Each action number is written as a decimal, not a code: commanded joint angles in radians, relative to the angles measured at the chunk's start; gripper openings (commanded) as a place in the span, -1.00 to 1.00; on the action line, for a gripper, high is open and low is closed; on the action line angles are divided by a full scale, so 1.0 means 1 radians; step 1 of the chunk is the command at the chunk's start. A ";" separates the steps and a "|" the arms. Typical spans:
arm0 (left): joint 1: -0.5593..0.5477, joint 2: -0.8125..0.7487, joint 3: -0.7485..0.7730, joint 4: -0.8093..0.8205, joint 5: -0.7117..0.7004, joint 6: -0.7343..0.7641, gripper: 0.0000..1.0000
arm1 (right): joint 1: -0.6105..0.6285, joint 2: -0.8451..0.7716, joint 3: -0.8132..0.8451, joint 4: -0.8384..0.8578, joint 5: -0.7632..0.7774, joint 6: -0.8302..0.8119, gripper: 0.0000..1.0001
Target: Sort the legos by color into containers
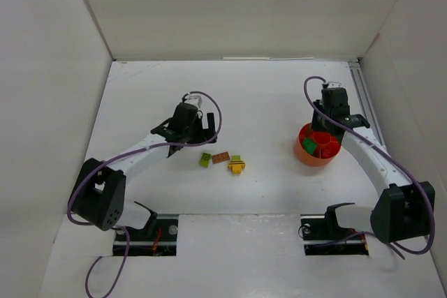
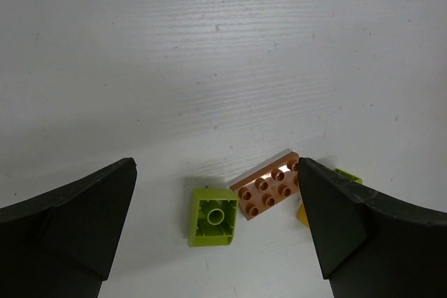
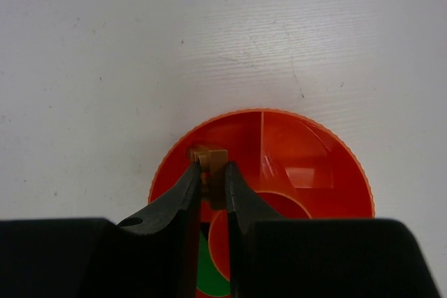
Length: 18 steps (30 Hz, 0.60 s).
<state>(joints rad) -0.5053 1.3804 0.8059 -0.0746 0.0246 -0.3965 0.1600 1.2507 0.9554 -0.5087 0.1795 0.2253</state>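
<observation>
A small orange-brown brick (image 3: 209, 156) is clamped between the tips of the right gripper (image 3: 209, 170), whose fingers (image 3: 241, 207) are closed tightly on it. The brick is held over the round orange-red bowl (image 3: 307, 137), just inside the left part of its rim in the wrist view. Whether brick and bowl touch cannot be told. The bowl's inside is split by raised dividers, and a green piece (image 3: 213, 273) is glimpsed in a nearer compartment. From above, the bowl (image 1: 307, 156) is found at the right of the table (image 1: 265, 102).

The left gripper (image 2: 216, 165) is spread wide, with nothing grasped. Just beyond its fingers (image 2: 77, 228), in the gap between them, a lime brick (image 2: 213, 216) lies on the table with a round ring showing on its upper face. An orange-brown plate (image 2: 269, 186) is set studs up just to the right of it, beside the right finger's tip. A yellow brick (image 1: 237, 167) lies further right.
</observation>
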 commanded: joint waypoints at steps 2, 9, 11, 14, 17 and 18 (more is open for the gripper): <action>-0.029 -0.041 -0.014 -0.007 -0.044 -0.038 1.00 | 0.027 -0.016 0.002 0.018 0.025 0.019 -0.64; -0.029 -0.055 -0.040 -0.025 -0.054 -0.080 1.00 | 0.055 -0.016 0.011 0.007 0.034 0.028 -0.40; -0.029 -0.087 -0.050 -0.025 -0.054 -0.081 1.00 | 0.055 -0.026 0.011 -0.002 0.043 0.028 -0.31; -0.029 -0.136 -0.071 -0.034 -0.074 -0.104 1.00 | 0.075 -0.054 0.031 -0.022 0.069 0.011 -0.13; -0.029 -0.190 -0.082 -0.045 -0.074 -0.155 1.00 | 0.098 -0.095 0.057 -0.007 0.069 -0.093 -0.12; -0.029 -0.204 -0.082 -0.062 -0.083 -0.169 1.00 | 0.108 -0.108 0.057 0.013 0.026 -0.131 -0.10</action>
<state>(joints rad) -0.5331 1.2434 0.7403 -0.1188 -0.0315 -0.5076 0.2386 1.2079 0.9550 -0.5316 0.2192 0.1947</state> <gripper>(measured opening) 0.997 0.445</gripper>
